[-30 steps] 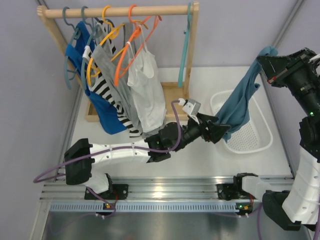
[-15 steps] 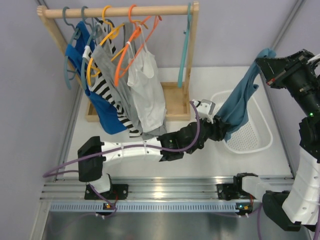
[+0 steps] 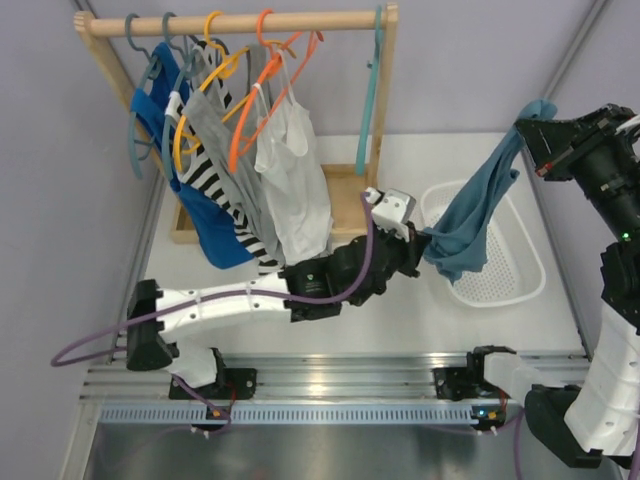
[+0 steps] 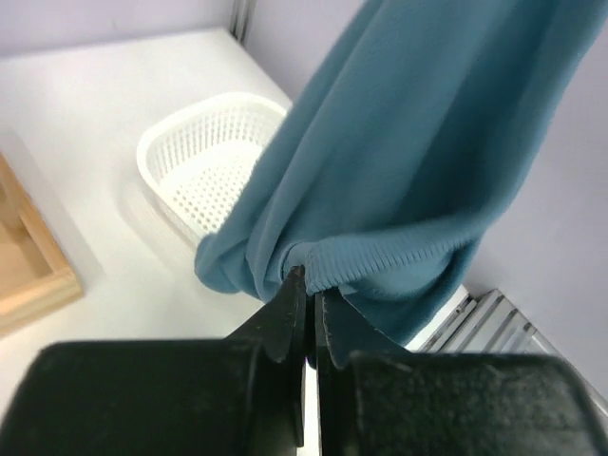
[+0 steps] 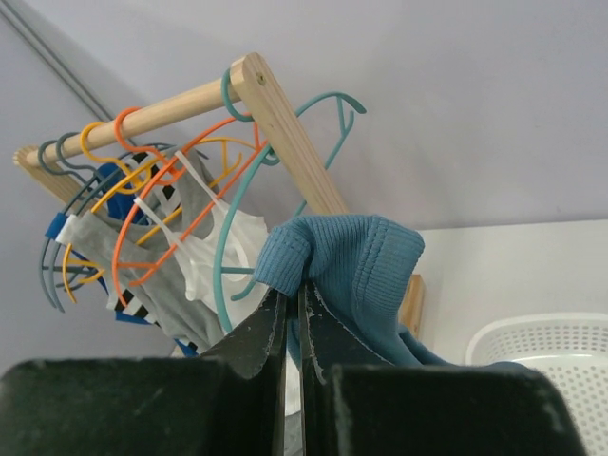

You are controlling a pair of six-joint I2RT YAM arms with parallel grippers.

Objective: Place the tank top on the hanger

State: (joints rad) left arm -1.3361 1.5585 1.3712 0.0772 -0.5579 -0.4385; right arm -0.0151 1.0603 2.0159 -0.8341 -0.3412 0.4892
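The tank top [image 3: 478, 205], dusty teal-blue, hangs in the air over the right side of the table. My right gripper [image 3: 535, 125] is shut on its ribbed top edge [image 5: 351, 256], high at the right. My left gripper [image 3: 424, 245] is shut on the bottom hem [image 4: 380, 261], and the fabric [image 4: 408, 142] drapes up and away from it. The hanger [image 3: 372, 90], thin and light teal, hangs bare at the right end of the wooden rail. In the right wrist view the hanger [image 5: 328, 95] shows just behind the held cloth.
A wooden rack [image 3: 235, 22] at the back left carries orange and grey-blue hangers with a royal-blue, a striped, a grey and a white top [image 3: 295, 175]. A white perforated basket [image 3: 510, 270] sits under the tank top. An aluminium rail runs along the near edge.
My left gripper reached to the tank top's bottom hem, shut on it, and drew back a little to the left with the cloth. The right gripper held its grip up high.
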